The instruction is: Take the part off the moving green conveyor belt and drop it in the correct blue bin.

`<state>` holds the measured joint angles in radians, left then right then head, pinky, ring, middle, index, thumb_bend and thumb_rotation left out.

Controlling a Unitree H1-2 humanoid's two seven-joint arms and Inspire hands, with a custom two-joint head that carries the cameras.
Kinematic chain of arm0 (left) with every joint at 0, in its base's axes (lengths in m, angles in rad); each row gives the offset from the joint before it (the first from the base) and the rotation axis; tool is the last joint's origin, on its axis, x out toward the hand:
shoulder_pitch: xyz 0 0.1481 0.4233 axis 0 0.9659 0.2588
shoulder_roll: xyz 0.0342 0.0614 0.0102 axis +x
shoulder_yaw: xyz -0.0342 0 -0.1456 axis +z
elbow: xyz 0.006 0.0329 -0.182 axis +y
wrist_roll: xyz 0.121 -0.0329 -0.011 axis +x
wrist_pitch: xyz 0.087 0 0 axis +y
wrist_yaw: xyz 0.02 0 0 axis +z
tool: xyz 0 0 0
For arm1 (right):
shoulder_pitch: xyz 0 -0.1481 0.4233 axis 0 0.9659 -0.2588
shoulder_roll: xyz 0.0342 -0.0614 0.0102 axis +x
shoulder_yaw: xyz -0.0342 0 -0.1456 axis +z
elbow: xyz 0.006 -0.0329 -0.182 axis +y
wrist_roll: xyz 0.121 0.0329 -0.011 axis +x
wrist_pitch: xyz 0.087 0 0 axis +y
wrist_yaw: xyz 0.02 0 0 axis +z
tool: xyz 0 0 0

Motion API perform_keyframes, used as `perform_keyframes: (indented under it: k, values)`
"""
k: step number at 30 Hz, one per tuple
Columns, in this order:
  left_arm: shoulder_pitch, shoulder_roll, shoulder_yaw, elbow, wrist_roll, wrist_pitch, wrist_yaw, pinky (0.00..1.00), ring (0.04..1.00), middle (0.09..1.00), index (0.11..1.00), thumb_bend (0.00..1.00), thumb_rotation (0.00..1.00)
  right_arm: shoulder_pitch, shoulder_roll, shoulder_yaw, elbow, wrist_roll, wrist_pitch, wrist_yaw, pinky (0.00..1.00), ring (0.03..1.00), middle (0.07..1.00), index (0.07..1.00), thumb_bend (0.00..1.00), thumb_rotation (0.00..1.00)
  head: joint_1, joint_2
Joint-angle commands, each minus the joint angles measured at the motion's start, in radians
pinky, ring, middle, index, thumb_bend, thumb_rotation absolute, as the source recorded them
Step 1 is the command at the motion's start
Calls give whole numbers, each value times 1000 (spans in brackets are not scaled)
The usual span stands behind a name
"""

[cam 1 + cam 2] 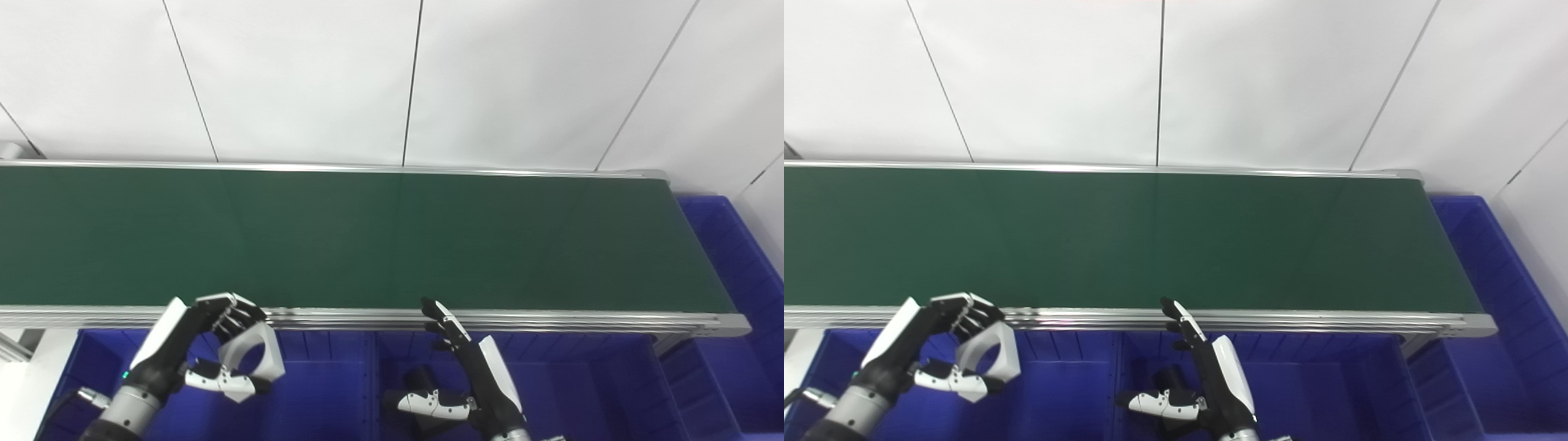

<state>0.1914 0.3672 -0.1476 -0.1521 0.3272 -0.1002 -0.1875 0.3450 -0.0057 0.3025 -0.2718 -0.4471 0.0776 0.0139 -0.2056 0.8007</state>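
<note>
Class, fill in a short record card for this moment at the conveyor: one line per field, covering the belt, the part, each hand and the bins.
belt: green conveyor belt, nothing on its visible stretch
part: white part with a round hole, off the belt
left hand: left hand shut on the part, above the left blue bin
right hand: right hand open, holding nothing, above the middle blue bin
other bin: blue bin at the belt's right end
dark object under right hand: cannot tell what
</note>
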Motion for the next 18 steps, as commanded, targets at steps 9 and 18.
perform_keyframes:
  k: [9,18]
  values:
    - [-18,11,-114,-26,297,77,-28,385,382,465,550,494,0,17,-11,-11,-70,6,9,17,770,853,902,925,746,231,11,15]
    - [-50,33,-186,-31,511,156,-90,732,636,514,581,541,45,14,-16,-17,-73,-6,6,16,765,849,897,921,732,204,16,21]
